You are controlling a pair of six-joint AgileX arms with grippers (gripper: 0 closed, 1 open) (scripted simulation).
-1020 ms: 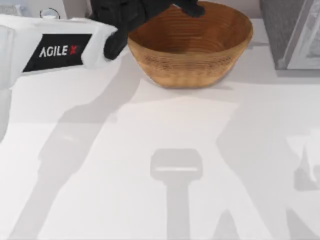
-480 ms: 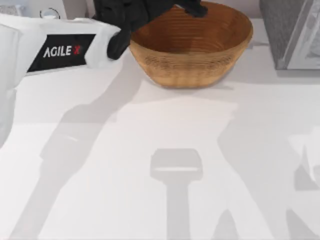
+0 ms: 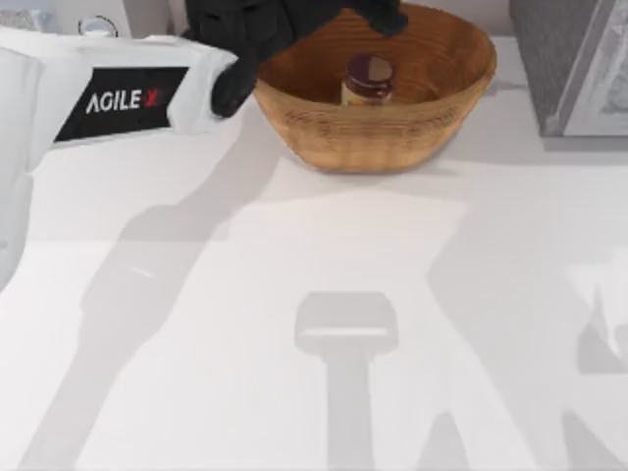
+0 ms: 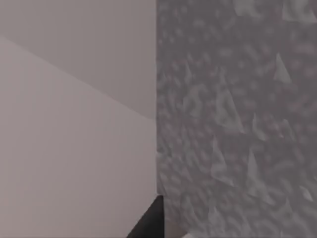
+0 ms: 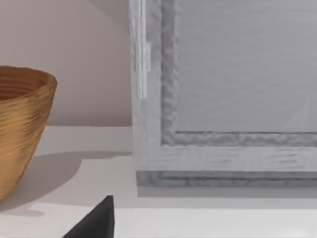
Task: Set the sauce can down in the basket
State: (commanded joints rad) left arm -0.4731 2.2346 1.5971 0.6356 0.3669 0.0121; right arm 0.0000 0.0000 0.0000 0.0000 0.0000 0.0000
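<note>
The near part of the white tabletop (image 3: 196, 324) lay bare but for grey shadows cast by the arms. Further back, toward the far edge and a little right of the middle, stood the basket (image 3: 378, 132), a wide woven bowl with ribbed rings inside. The sauce can (image 3: 368, 80) stood upright on the floor of the basket, near its centre, its dark top facing up and the tan label band showing on its side; nothing was touching it.

The left arm (image 3: 108, 93), white with a black AgileX plate, reached in from the left side of the tabletop toward the far edge. Its black left hand (image 3: 378, 15) hung above the far rim of the basket, beyond the can and apart from it; whether its fingers were spread or closed could not be told.

At the far right corner stood a grey textured cabinet (image 3: 574, 64) with a framed panel. In the right wrist view the basket's outer wall (image 5: 20, 129) rose beside that grey frame (image 5: 223, 99), with a dark tip of the right hand (image 5: 94, 223) low in front; its state could not be told either
</note>
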